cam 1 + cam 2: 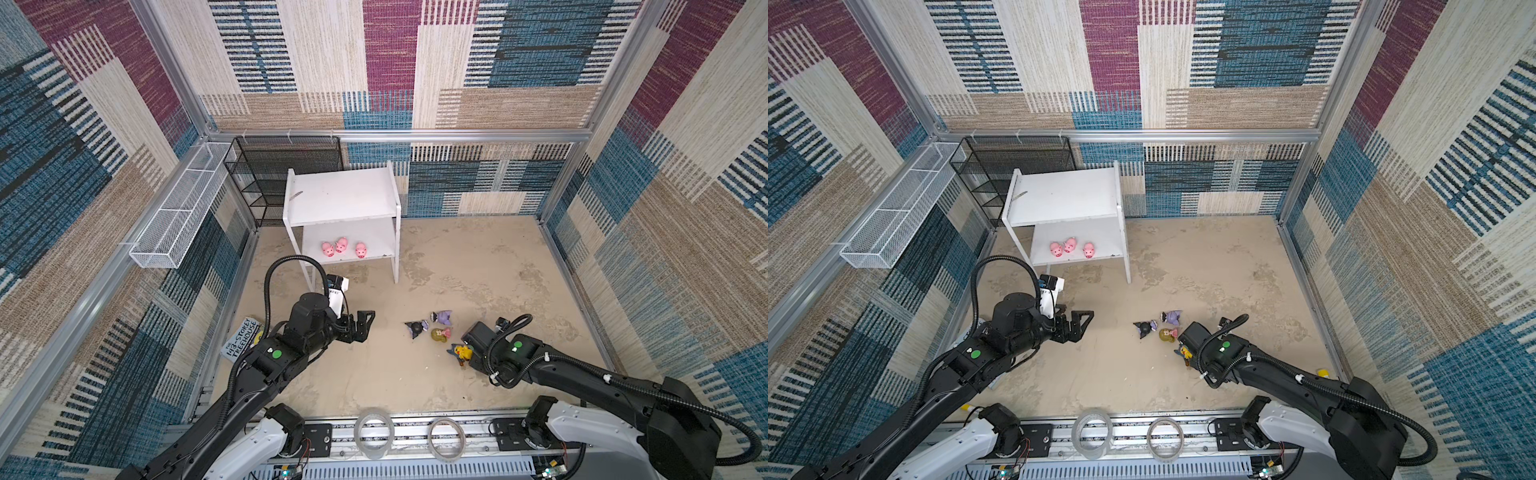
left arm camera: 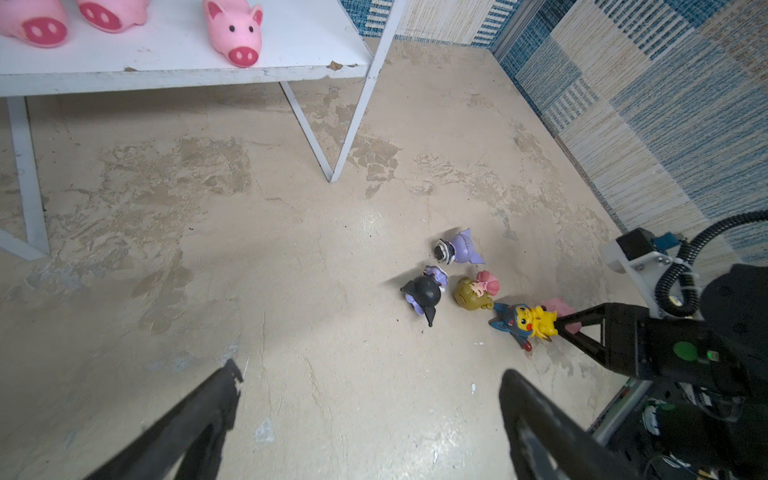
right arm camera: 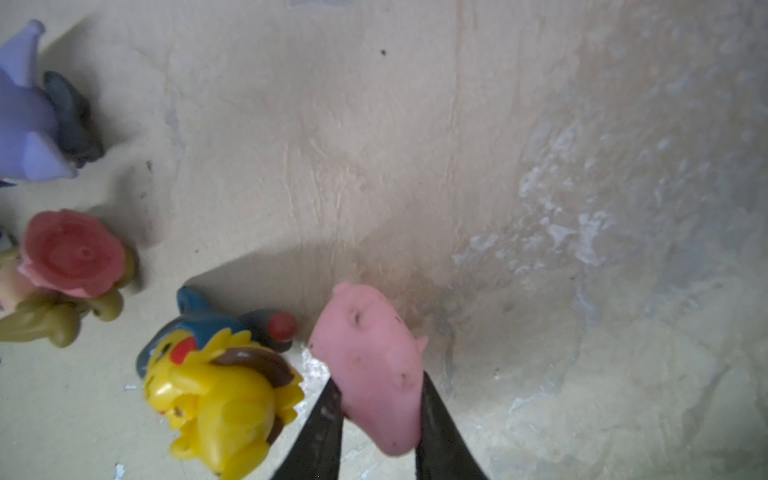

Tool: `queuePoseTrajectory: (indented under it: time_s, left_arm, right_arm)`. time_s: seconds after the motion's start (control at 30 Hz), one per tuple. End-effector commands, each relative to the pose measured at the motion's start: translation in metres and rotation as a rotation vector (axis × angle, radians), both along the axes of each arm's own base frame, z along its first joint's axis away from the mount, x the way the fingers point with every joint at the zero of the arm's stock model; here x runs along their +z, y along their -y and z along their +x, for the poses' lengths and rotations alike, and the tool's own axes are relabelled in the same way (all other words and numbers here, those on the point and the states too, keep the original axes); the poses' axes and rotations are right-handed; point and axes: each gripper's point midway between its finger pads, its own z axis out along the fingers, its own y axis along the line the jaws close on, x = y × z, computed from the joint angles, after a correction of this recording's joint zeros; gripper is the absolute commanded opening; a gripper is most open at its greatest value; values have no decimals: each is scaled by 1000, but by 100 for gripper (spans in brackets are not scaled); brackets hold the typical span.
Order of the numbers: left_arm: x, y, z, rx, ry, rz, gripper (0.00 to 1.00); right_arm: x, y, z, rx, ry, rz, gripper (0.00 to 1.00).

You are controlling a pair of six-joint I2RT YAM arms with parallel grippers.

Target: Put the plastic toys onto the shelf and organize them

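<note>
pink plastic pig (image 3: 370,353), on the floor right of centre beside the yellow blue-hooded figure (image 1: 462,352), is pinched across its flanks by my right gripper (image 3: 378,388), meant for its three fellows (image 1: 340,246) on the white two-tier shelf (image 1: 340,195), upper middle; my left gripper (image 2: 370,374) gapes empty.

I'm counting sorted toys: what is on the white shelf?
Three pink pigs sit on its lower board; no toys show on the top board. The top board covers the lower board's rear part.
</note>
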Motion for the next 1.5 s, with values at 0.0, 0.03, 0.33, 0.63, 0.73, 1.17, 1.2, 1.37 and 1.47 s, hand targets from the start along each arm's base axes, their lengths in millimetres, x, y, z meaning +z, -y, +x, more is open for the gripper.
queuePoseTrajectory:
  time_s: [0.0, 0.03, 0.33, 0.63, 0.73, 1.17, 1.2, 1.37, 1.47]
  left_arm:
    - [9, 2, 3, -2, 17, -17, 99]
    - [9, 2, 3, -2, 16, -16, 99]
    - [15, -28, 10, 134, 4, 57, 99]
    - [16, -58, 11, 256, -16, 113, 99]
    - [17, -61, 10, 265, -16, 105, 99]
    - [-26, -68, 0, 310, -143, 122, 99]
    - [-30, -68, -1, 313, -157, 122, 99]
    - [-54, -65, -11, 304, -231, 104, 99]
    - [-58, -66, -14, 306, -242, 101, 99]
  right_arm:
    - [18, -7, 18, 68, 99, -29, 26]
    - [25, -9, 23, 89, 131, -44, 26]
    - [71, -132, 57, 623, 418, -53, 28]
    - [44, -246, 32, 932, 449, 115, 29]
    - [28, -267, 22, 970, 425, 140, 29]
    - [14, -269, 5, 986, 376, 183, 65]
    - [14, -267, 5, 985, 373, 177, 65]
    - [8, -254, 15, 947, 350, 152, 51]
    - [14, -251, 25, 925, 377, 179, 41]
